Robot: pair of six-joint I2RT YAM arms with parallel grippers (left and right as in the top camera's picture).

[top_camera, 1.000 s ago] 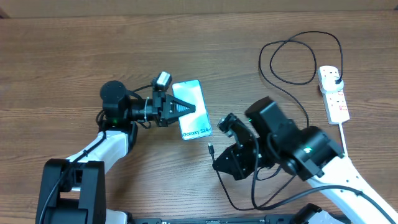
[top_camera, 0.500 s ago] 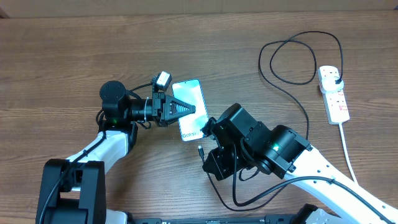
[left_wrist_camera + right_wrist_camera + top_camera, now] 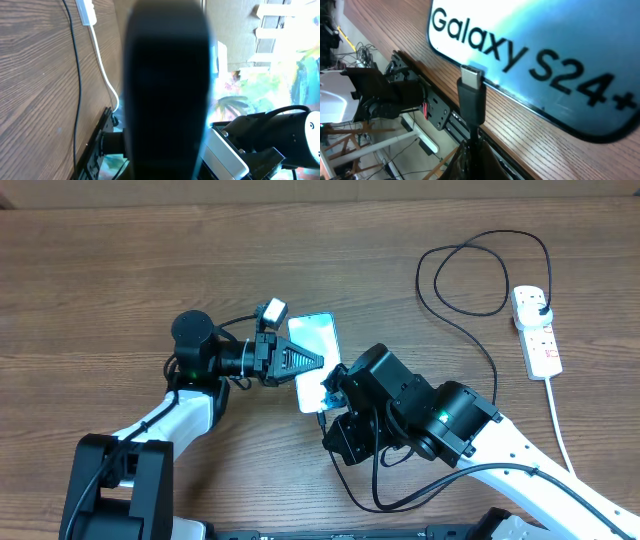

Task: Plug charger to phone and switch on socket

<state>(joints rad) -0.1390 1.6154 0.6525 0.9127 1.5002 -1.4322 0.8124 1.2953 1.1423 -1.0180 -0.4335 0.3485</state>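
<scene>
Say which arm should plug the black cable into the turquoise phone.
Right. The right gripper holds the thin black cable's connector tip at the turquoise smartphone's edge; the left gripper steadies it.

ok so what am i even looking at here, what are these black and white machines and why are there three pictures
These are two robot arms at a wooden table, each ending in a two-finger gripper. The wide picture comes from a camera above the table. The other two come from a small camera on each wrist.

The left gripper holds a Galaxy S24+ phone above the table, and on the table lies a white power strip. A black charger cable runs from the strip.

The left gripper reaches over the phone's edge. Its own camera shows mostly a dark blur. The right gripper pinches the cable just behind its connector, whose tip sits right at the phone's bottom edge.
</scene>
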